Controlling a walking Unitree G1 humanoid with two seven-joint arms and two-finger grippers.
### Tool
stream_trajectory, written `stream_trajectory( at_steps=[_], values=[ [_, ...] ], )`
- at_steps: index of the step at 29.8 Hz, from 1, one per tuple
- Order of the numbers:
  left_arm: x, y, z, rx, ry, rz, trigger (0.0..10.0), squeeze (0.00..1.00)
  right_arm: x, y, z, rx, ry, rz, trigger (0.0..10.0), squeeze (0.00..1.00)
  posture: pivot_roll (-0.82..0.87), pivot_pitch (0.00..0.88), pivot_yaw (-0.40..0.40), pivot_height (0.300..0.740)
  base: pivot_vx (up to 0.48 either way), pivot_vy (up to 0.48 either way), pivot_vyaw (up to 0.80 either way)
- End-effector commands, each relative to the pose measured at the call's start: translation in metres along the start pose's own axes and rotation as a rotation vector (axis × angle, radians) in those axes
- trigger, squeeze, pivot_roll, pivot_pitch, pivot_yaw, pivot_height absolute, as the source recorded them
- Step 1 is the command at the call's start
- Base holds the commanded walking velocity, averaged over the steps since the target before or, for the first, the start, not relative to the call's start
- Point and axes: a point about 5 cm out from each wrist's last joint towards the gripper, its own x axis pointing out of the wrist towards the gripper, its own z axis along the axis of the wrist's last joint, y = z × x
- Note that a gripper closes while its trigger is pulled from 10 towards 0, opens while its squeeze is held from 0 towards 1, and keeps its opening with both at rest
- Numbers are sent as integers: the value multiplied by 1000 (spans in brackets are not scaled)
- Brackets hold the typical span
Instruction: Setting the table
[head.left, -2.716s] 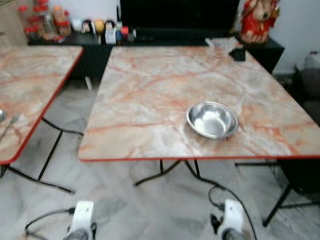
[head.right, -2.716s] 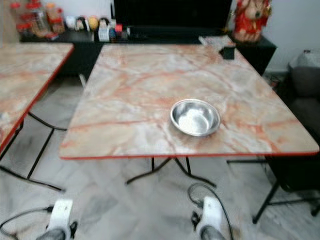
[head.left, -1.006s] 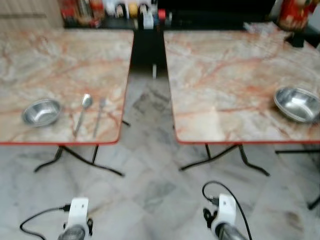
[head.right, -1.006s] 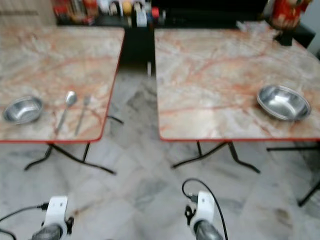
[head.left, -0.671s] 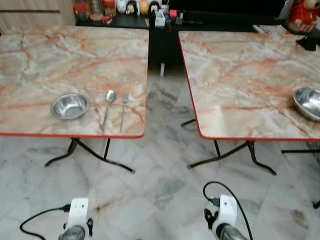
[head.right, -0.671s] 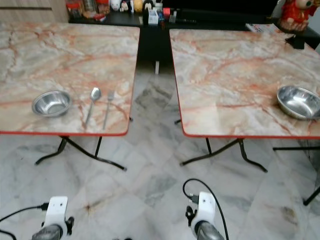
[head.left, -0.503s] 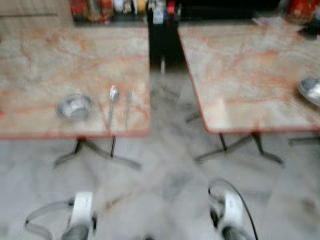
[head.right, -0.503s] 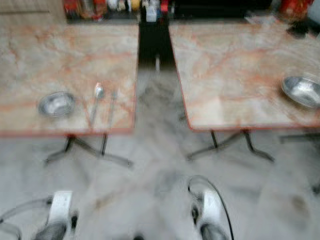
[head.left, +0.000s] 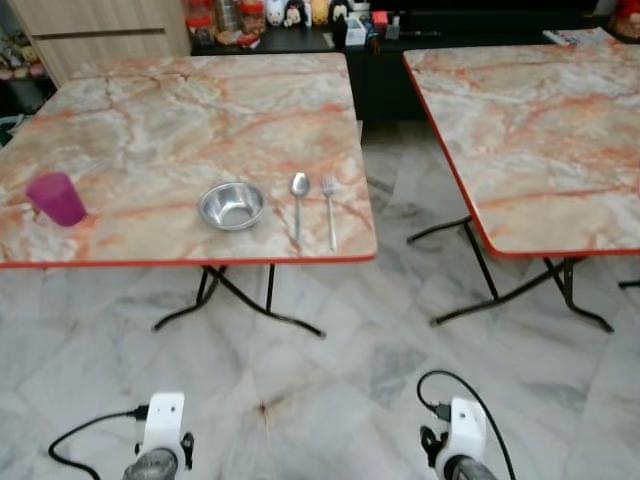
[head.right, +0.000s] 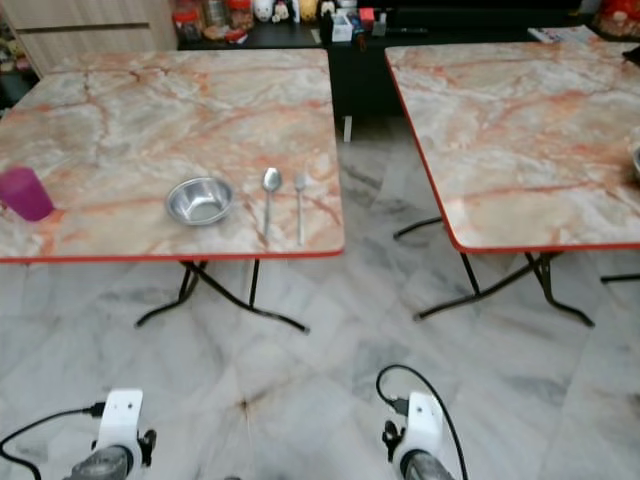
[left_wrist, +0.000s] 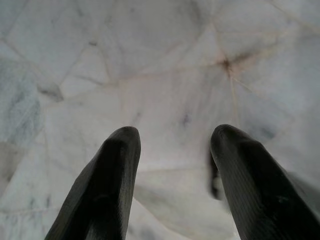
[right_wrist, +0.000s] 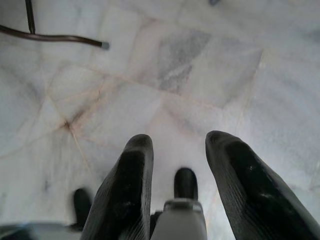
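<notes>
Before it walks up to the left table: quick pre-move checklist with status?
1. Left gripper open, nothing held, pointing at the floor: ok.
2. Right gripper open, nothing held: ok.
3. Pickup items present near the front edge of the left table: small bowl, spoon, fork, purple cup: ok.
4. Spoon and fork lie apart, side by side, right of the bowl: ok.
5. Marble floor between robot and table free of obstacles: ok.
6. Within reach: not ok, arms hang well short of the table.
</notes>
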Motion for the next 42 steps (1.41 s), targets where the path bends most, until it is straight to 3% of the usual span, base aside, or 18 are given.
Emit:
stream_trajectory(
  at_steps=[1, 9, 21, 27, 31, 42],
  values=[
    [-1, 7, -5, 4, 10, 17, 10000, 0, 1, 8, -1, 9, 4, 17, 10000, 0, 79, 94, -4, 740, 0, 0, 0],
    [-1, 4, 0, -35, -34, 5, 10000, 0, 0, 8, -1, 0, 7, 23, 10000, 0, 85, 91, -6, 740, 0, 0, 0],
    [-1, 4, 2, -28, -40, 17, 10000, 0, 0, 8, -3, 6, 7, 21, 10000, 0, 84, 119, -10, 740, 0, 0, 0],
    [-1, 4, -2, -42, -30, 21, 10000, 0, -1, 7, -6, -39, 14, 25, 10000, 0, 82, 127, -13, 740, 256, 0, 0],
    [-1, 4, -3, -41, -31, 22, 10000, 0, -1, 7, -5, -11, 11, 19, 10000, 0, 80, 130, -13, 740, 285, 0, 703],
    [-1, 3, -3, -39, -31, 15, 10000, 0, 0, 6, -3, -2, 8, 16, 10000, 0, 73, 127, -9, 740, 309, 0, 0]
  ],
)
